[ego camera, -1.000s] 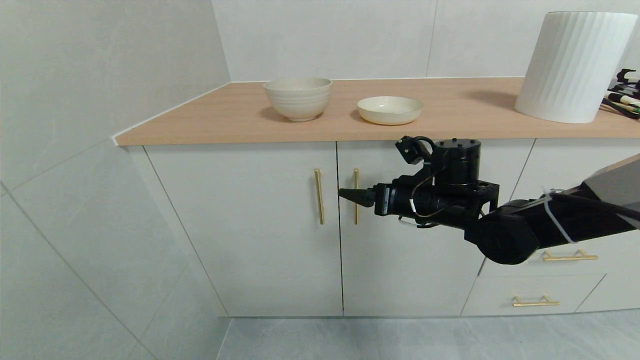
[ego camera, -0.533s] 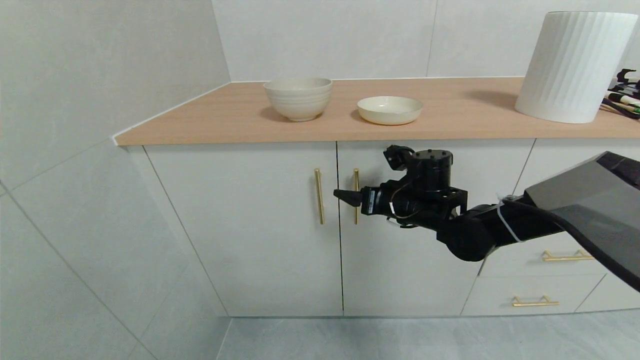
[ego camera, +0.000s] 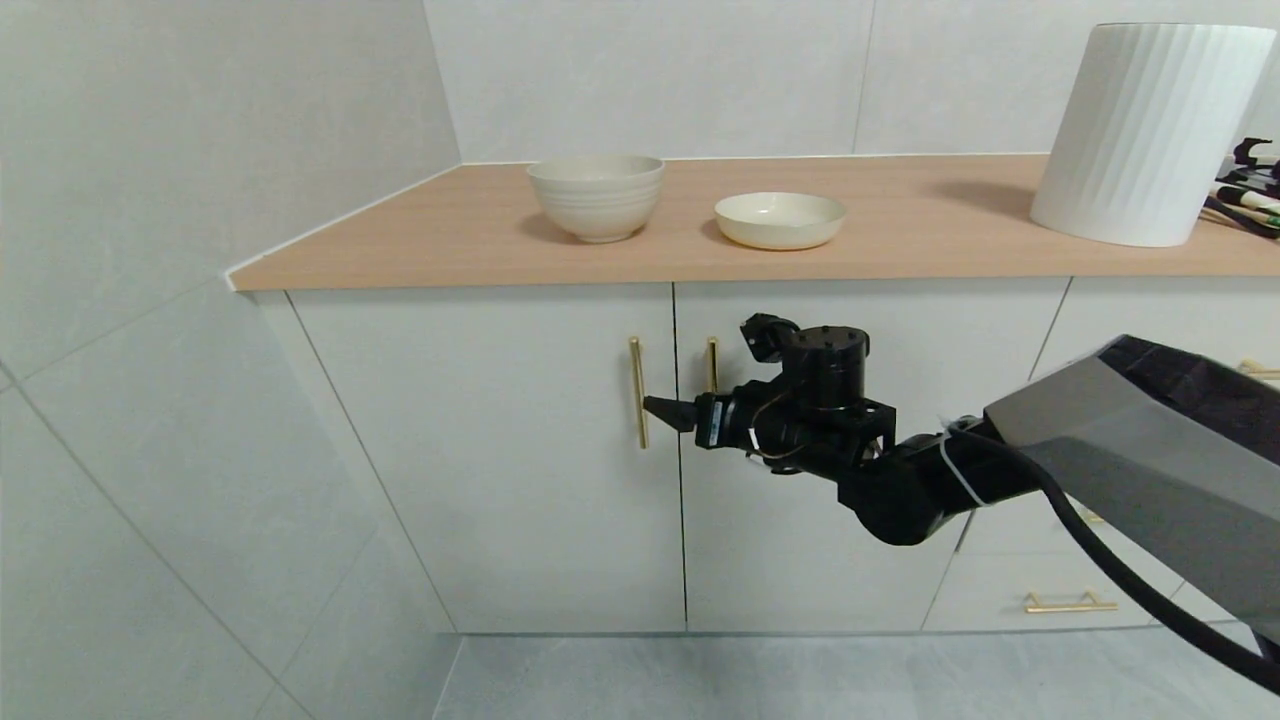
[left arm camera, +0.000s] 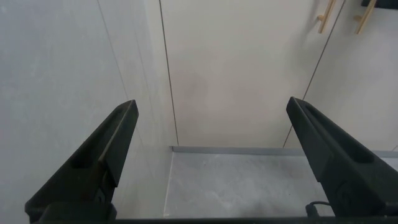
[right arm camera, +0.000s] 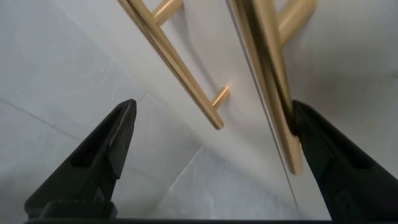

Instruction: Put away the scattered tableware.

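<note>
A deep cream bowl (ego camera: 597, 195) and a shallow cream dish (ego camera: 780, 219) stand on the wooden counter (ego camera: 450, 240). Below them are two closed cabinet doors with upright gold handles, the left door's handle (ego camera: 638, 392) and the right door's handle (ego camera: 712, 352). My right gripper (ego camera: 663, 408) hangs in front of the doors, its tip just right of the left door's handle. In the right wrist view that gripper (right arm camera: 211, 162) is open, with both gold handles (right arm camera: 180, 68) close ahead of its fingers. My left gripper (left arm camera: 211, 162) is open low down, facing the cabinet base and the floor.
A tall white ribbed container (ego camera: 1150, 130) stands at the counter's right end, with dark utensils (ego camera: 1250, 195) beside it. Drawers with gold pulls (ego camera: 1070, 603) lie right of the doors. A tiled wall (ego camera: 150, 350) closes off the left side.
My right arm has moved left and a little down. Its gripper tip has gone from the right door's handle across to the left door's handle.
</note>
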{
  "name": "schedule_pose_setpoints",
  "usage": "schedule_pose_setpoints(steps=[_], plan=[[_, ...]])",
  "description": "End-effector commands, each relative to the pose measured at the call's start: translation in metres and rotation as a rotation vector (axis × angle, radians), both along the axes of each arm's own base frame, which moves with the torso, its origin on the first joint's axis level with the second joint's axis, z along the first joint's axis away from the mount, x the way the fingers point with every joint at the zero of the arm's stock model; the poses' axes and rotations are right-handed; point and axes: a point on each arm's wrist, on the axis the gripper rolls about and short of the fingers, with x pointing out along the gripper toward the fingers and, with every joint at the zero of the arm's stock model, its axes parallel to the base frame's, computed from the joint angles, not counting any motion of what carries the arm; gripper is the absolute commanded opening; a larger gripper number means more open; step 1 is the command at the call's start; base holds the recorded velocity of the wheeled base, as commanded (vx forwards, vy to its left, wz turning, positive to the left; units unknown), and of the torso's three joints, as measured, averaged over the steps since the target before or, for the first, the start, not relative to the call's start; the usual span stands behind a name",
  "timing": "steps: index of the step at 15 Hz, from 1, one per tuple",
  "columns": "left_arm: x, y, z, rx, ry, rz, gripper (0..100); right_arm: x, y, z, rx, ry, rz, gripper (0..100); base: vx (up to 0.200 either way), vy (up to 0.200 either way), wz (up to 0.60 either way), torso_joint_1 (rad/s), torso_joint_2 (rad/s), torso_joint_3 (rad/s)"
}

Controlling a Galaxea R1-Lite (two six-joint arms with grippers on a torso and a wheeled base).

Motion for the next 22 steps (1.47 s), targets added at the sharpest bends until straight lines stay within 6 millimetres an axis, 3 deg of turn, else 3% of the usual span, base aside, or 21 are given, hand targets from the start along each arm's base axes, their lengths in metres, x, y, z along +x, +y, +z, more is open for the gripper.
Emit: schedule_pose_setpoints(steps=[1,6,9,12,15,16,17,18,22], plan=[[0.000,0.000,0.000,0.000,-0.001,0.000,100,0.001,0.003,-0.008,-0.006,0.011,0.004,100,0.000,0.000,0.00,0.000,0.00,0.000],[0.000,0.000,0.000,0.000,-0.001,0.000,100,-0.009,0.006,0.005,0.050,0.046,0.021,100,0.000,0.000,0.00,0.000,0.00,0.000],[0.000,0.000,0.000,0.000,-0.001,0.000,100,-0.028,-0.002,0.014,0.043,0.069,0.081,100,0.000,0.000,0.00,0.000,0.00,0.000],[0.000,0.000,0.000,0.000,-0.001,0.000,100,-0.056,-0.020,0.025,0.033,0.096,0.127,100,0.000,0.000,0.00,0.000,0.00,0.000],[0.000,0.000,0.000,0.000,-0.001,0.000,100,-0.099,-0.043,0.034,0.023,0.146,0.266,100,0.000,0.000,0.00,0.000,0.00,0.000],[0.000,0.000,0.000,0.000,-0.001,0.000,100,-0.099,-0.043,0.034,0.023,0.146,0.266,100,0.000,0.000,0.00,0.000,0.00,0.000],[0.000,0.000,0.000,0.000,-0.001,0.000,100,-0.123,-0.059,0.034,0.023,0.162,0.338,100,0.000,0.000,0.00,0.000,0.00,0.000],[0.000,0.000,0.000,0.000,-0.001,0.000,100,-0.132,-0.065,0.033,0.029,0.151,0.351,100,0.000,0.000,0.00,0.000,0.00,0.000],[0.000,0.000,0.000,0.000,-0.001,0.000,100,-0.152,-0.080,0.016,0.045,0.117,0.362,100,0.000,0.000,0.00,0.000,0.00,0.000]])
